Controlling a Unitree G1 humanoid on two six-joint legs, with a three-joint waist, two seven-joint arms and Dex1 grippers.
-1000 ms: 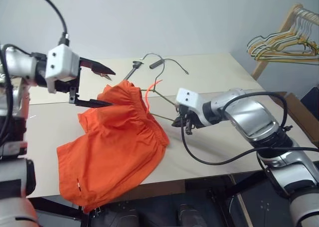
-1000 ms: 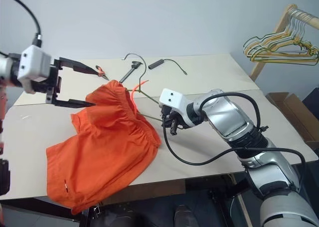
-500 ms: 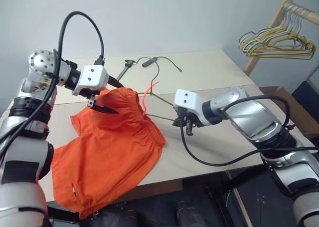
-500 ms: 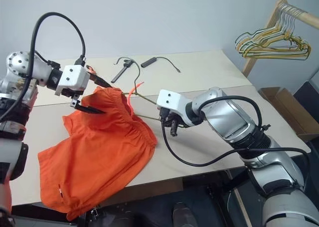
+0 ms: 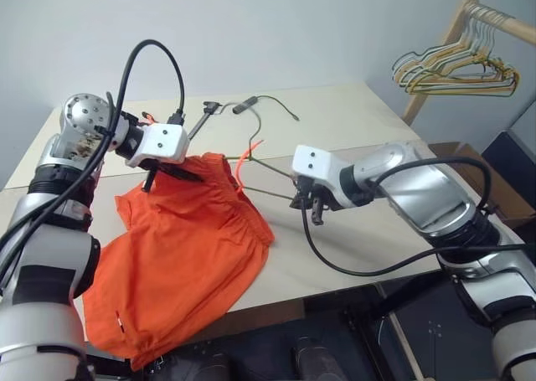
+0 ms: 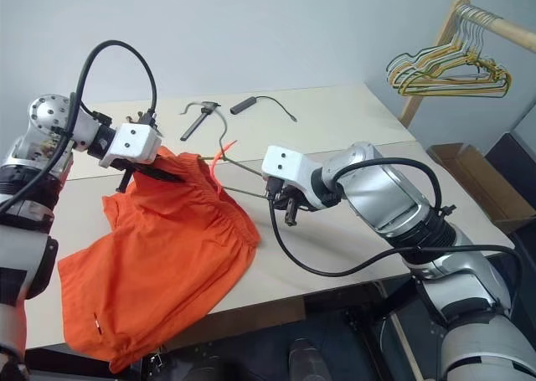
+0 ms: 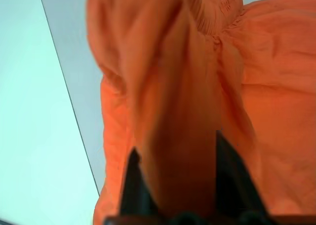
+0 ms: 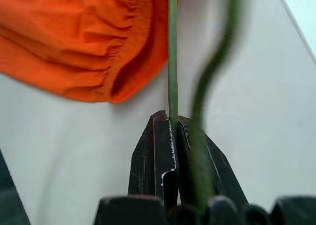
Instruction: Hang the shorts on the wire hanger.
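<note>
The left gripper [image 7: 175, 185] is clamped on the shorts [image 5: 188, 247] waistband at 10 o'clock; the right gripper [image 8: 170, 136] pinches the hanger [image 8: 172, 52]. The fabric should be lifted over the wire.

head: 2 eyes, down over table [image 5: 352, 121] | wrists: close-up

Beige table [image 5: 352, 121]: orange shorts [image 5: 184, 264], wire hanger [image 5: 268, 184], black cable [image 6: 264, 103].

Setting: a plain indoor test or lab room. A pale table [image 5: 352, 121] stands against a bare grey-white wall [image 5: 276, 29]. At 2 o'clock a wooden rail [image 5: 494, 17] carries bunched wire hangers [image 5: 448, 71]. A cardboard box [image 6: 456, 159] sits at 3 o'clock.
</note>
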